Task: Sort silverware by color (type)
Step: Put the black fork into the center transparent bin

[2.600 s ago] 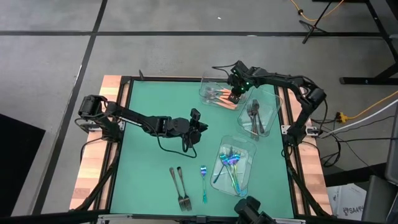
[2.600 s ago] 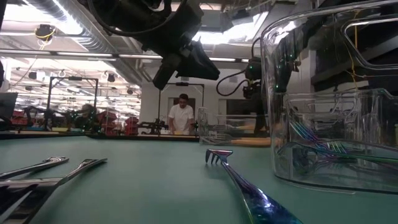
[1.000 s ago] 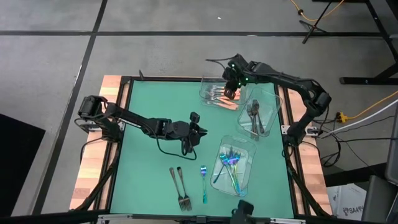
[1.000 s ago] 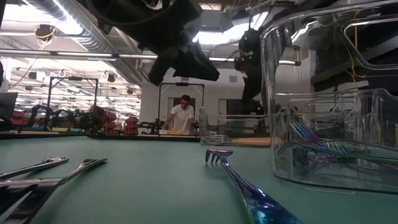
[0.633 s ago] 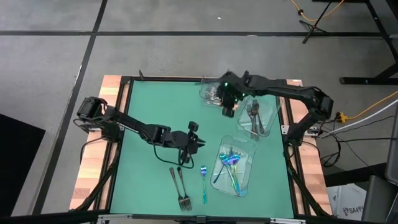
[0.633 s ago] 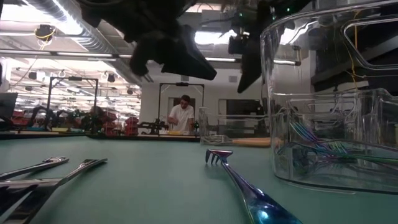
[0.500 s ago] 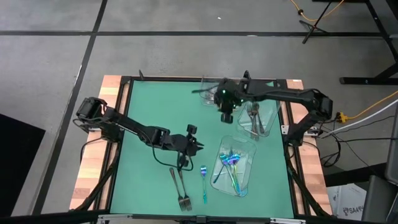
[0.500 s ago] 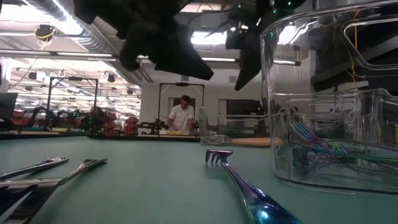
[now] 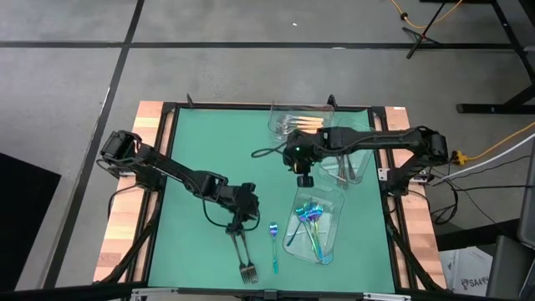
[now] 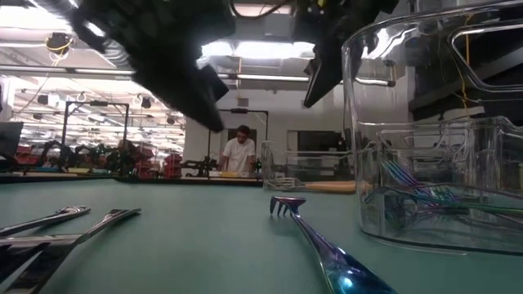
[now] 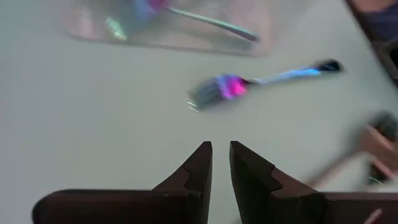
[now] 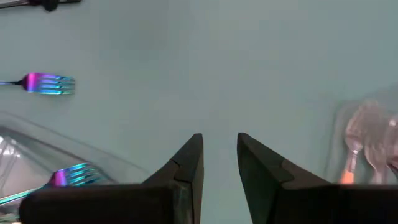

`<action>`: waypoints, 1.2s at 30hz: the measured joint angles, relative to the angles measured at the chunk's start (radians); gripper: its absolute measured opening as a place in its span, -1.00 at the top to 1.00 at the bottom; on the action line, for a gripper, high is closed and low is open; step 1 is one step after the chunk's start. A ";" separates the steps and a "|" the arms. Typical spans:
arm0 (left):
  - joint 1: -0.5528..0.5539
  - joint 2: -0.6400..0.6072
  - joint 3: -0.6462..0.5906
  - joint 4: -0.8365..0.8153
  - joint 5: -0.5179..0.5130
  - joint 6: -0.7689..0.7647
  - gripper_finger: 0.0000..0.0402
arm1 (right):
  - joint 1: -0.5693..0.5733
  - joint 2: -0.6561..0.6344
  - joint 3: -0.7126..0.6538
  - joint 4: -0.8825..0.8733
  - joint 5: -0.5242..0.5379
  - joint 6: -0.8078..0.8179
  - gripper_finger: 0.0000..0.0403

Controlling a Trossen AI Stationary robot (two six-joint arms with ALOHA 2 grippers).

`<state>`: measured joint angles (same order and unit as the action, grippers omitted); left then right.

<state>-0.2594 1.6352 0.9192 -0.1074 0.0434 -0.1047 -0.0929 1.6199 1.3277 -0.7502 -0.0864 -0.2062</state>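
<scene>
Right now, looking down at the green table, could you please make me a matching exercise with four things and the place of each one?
Things:
1. loose iridescent blue-teal fork
2. two dark grey metal forks
3. orange-handled forks
4. right gripper

Places:
A. in the clear tray at the far edge
B. on the mat beside the near tray
C. above the mat between the trays
D. on the mat, below the left gripper

Pairs: 1-B, 2-D, 3-A, 4-C

Overhead down, low level, wrists close, sharing iridescent fork (image 9: 273,242)

Green table (image 9: 201,142) — three trays (image 9: 322,238), loose forks (image 9: 242,251) (three).
</scene>
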 joint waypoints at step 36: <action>-0.306 0.108 -0.002 -0.004 0.022 0.138 0.75 | 0.093 0.000 0.000 0.028 0.000 0.000 0.58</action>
<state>-0.5655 1.7432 0.9176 -0.1114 0.0650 0.0333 -0.0002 1.6203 1.3277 -0.7219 -0.0860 -0.2062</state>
